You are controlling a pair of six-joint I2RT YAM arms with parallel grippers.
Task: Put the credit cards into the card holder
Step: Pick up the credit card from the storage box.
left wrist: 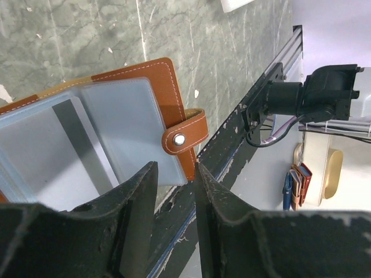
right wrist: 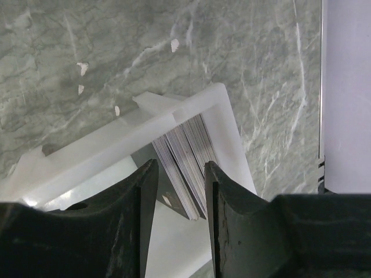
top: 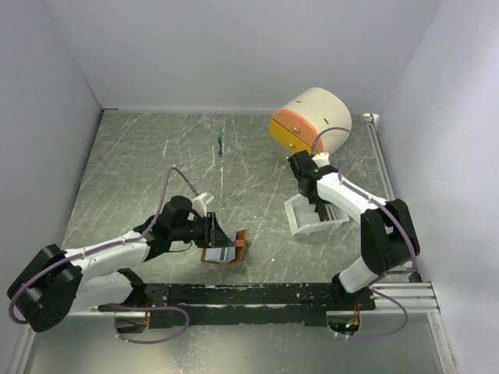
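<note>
Near table edge: card holder (top: 226,252) lies open and flat, pale pockets up. Left claw (left wrist: 175,168) sits at its corner, fingers slightly apart, holding nothing.
Farther, right side: credit cards (right wrist: 186,145) stand on edge in corner of white tray (right wrist: 223,110). Right claw (right wrist: 181,165) hangs just above, fingers apart, one each side of stack. Card edges run along gap. Right arm nearer cards.
</note>
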